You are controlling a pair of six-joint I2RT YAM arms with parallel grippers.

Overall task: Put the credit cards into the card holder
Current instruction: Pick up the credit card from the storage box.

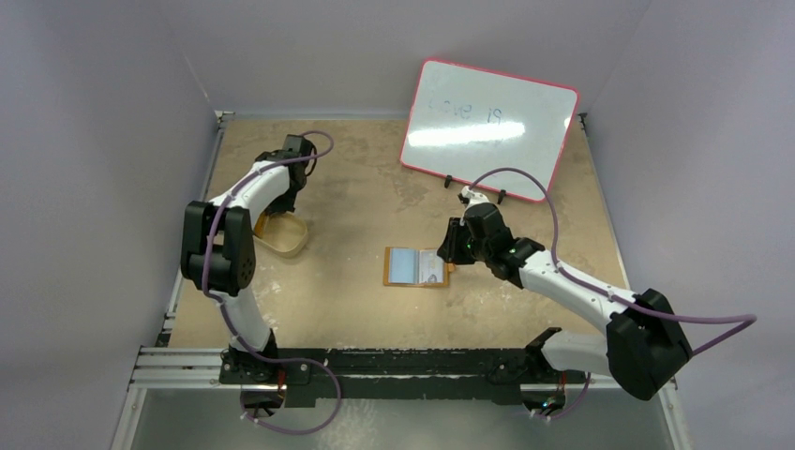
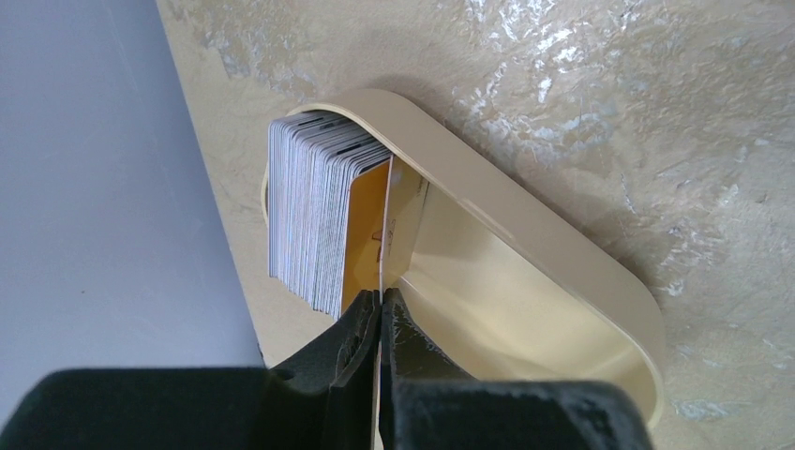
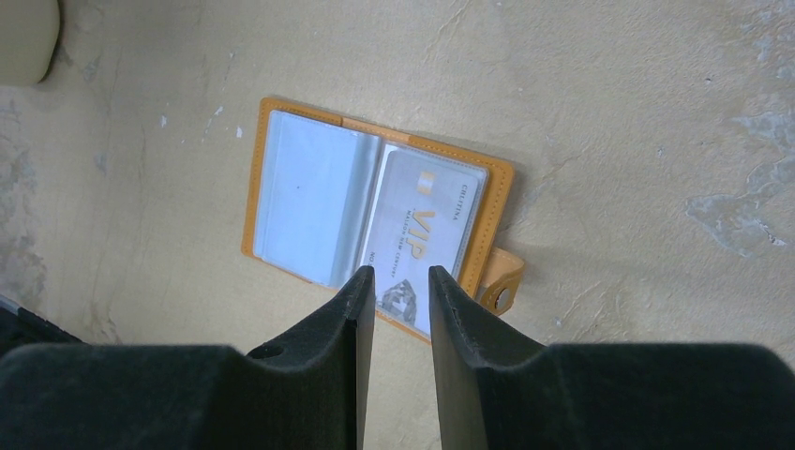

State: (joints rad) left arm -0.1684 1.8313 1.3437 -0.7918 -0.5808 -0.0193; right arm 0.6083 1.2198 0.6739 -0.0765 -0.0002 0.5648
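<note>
While clamped shut with left jaws on one credit card [image 2: 398, 220] standing edge-on, hemmed at nine o'clock by the upright stack of credit cards [image 2: 309, 211] inside beige tray [image 2: 562, 253]. With right jaws parted on nothing, hovering above card holder [image 3: 309, 202], spread open on desk [image 3: 609, 112], VIP card [image 3: 422, 225] pocketed at three o'clock. Whiteboard [image 1: 487, 127] propped beyond, one o'clock.

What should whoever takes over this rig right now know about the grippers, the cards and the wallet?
Left gripper: shut on one card, upright in the tray beside the stack of cards.
Right gripper: open, empty, over the wallet.
Done: wallet lies open, a VIP card in one sleeve; the other looks empty.
To do: carry the pinched card over, slot it in, then the rest.
</note>
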